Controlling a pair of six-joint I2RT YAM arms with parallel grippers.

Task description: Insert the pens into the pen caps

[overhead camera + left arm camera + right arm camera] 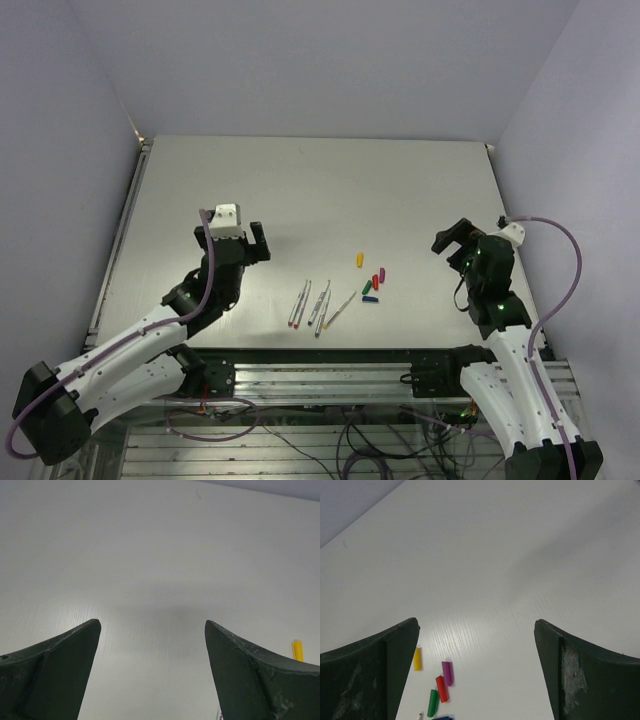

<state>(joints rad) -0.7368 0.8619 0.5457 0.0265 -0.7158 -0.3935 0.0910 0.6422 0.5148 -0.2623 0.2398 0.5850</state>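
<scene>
Grey table [300,180], end effectors [262,243] [450,236] hovering, splayed wide

Obstacles: pens [318,305] and pen caps [372,282], lying flat, the two groups just beside each other.
Free room: table [320,190] surface left, right and beyond them.

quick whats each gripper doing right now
left gripper: open, holding nothing
right gripper: open, holding nothing
</scene>
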